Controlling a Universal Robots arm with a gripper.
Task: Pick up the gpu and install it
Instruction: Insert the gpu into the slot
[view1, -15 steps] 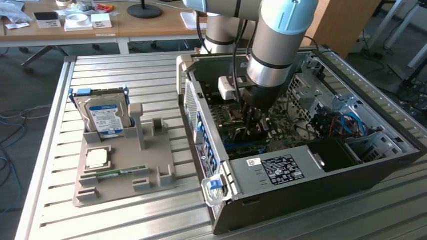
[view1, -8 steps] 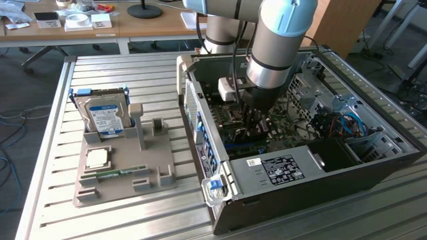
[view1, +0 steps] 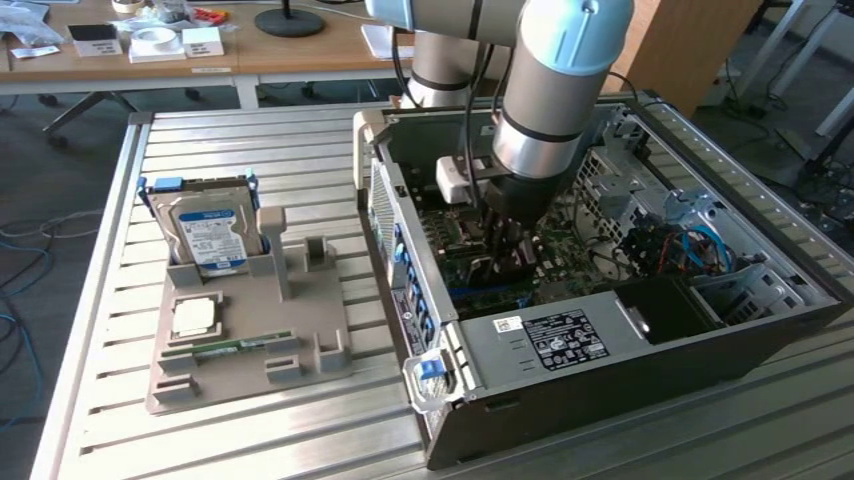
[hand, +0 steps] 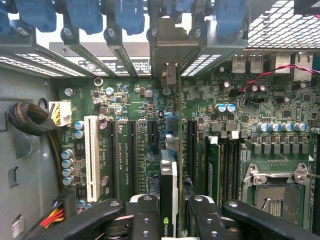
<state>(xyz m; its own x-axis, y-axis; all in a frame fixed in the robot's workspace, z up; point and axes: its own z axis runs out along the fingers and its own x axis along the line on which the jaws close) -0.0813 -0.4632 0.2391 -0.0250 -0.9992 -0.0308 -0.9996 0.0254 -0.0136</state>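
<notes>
We see the arm reaching down into the open case, which lies on its side on the slatted table. In the wrist view the end effector is clamped on the gpu, one black finger on each flat side. The card stands edge-on over the motherboard, in line with the black slots, and its silver bracket reaches up to the rear wall of the case among the blue clips. We cannot tell whether its lower edge sits in a slot. On the exterior view's left, well apart from the case, a grey holder carries the drive upright and the stick lying flat.
</notes>
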